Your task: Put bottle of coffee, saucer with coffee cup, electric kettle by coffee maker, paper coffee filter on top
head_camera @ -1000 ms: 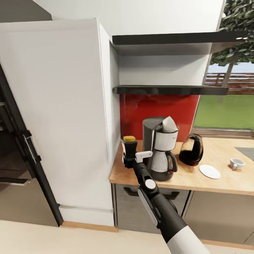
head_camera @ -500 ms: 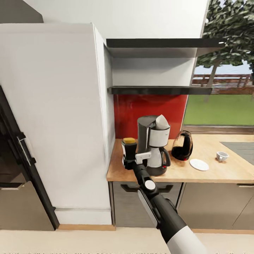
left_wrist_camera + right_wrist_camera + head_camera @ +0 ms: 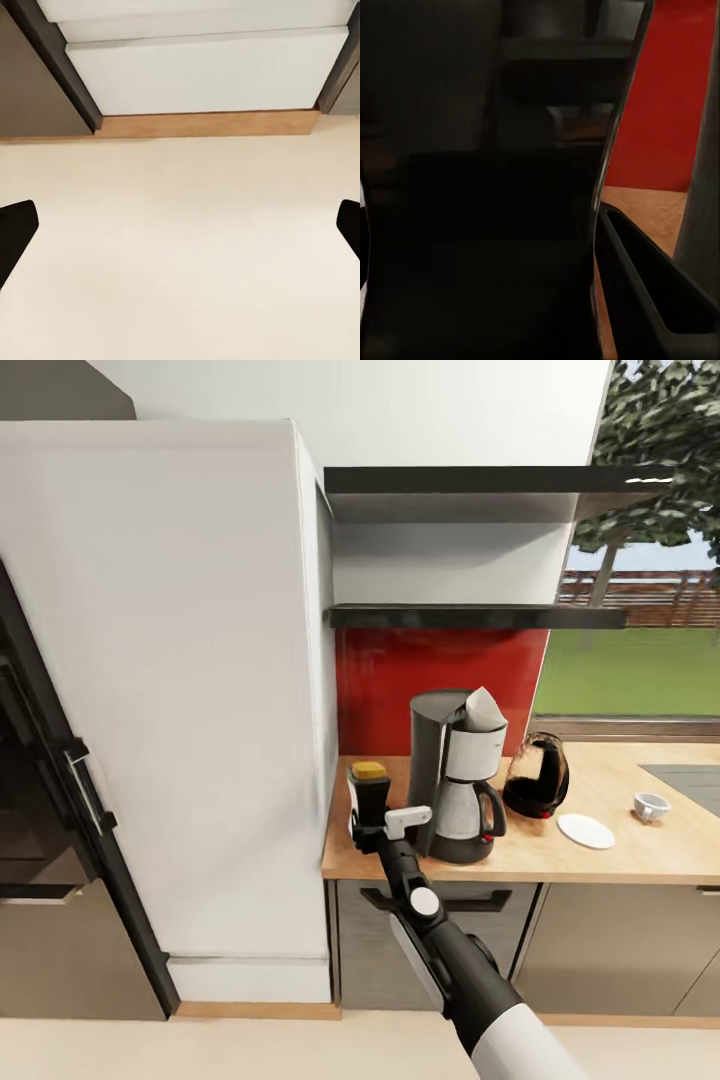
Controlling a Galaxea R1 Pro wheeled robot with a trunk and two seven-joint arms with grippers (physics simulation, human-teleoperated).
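Observation:
A dark bottle of coffee (image 3: 368, 792) with a yellow cap is held over the left end of the countertop (image 3: 560, 860), just left of the coffee maker (image 3: 455, 780). My right gripper (image 3: 372, 822) is shut on its lower part; in the right wrist view the bottle (image 3: 495, 225) sits close against one finger (image 3: 652, 292). A paper filter (image 3: 483, 708) rests on top of the coffee maker. The dark kettle (image 3: 537, 775) stands right of it, followed by the white saucer (image 3: 585, 831) and the cup (image 3: 650, 806), apart on the counter. My left gripper (image 3: 180, 229) hangs open over the floor.
A tall white cabinet (image 3: 170, 660) borders the counter's left end, with a dark oven unit (image 3: 40, 810) further left. Two dark shelves (image 3: 470, 617) hang above the red backsplash (image 3: 440, 680). A window lies at the right. Drawers sit under the counter.
The whole view has swung a little, so the camera moved. The right gripper stays on the bottle beside the coffee maker; nothing on the counter has shifted.

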